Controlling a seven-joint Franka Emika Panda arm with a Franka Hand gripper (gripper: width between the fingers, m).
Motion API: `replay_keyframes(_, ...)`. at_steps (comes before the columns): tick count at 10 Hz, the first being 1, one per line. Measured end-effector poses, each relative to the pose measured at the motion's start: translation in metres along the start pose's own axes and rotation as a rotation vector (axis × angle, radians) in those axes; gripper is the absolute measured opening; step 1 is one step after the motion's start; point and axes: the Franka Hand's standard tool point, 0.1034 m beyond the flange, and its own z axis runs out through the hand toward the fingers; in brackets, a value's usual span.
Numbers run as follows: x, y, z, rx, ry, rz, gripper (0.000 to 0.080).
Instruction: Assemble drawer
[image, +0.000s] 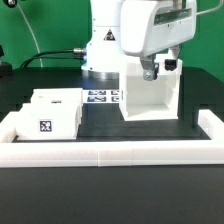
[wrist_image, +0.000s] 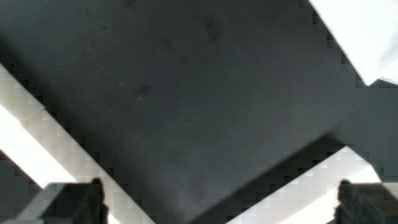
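Note:
The tall white housing (image: 150, 96) of the drawer stands at the back right of the black table, its open side facing the exterior camera. Two small white trays (image: 55, 113) sit close together at the left; the front one shows a square tag (image: 44, 126). My gripper (image: 160, 68) hangs in front of the housing's upper part. In the wrist view my gripper (wrist_image: 217, 206) is open, its dark fingertips (wrist_image: 71, 205) far apart, with only dark surface and white edges (wrist_image: 36, 130) between them. It holds nothing.
The marker board (image: 101, 97) lies flat behind the trays, by the robot's base (image: 105, 50). A long low white border wall (image: 110, 151) runs along the front and up both sides (image: 210, 128). Bare black table (image: 110, 125) lies between trays and housing.

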Motion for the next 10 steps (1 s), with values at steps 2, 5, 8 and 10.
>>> replay_keyframes(2,0.000,0.000,0.000,0.000,0.000,0.000,0.0650)
replay_keyframes(5,0.000,0.000,0.000,0.000,0.000,0.000,0.0650)
replay_keyframes(8,-0.017,-0.031,-0.007,-0.022,0.015,0.166,0.0650)
replay_keyframes(10,-0.019,-0.061,-0.017,-0.026,0.010,0.326,0.0650)
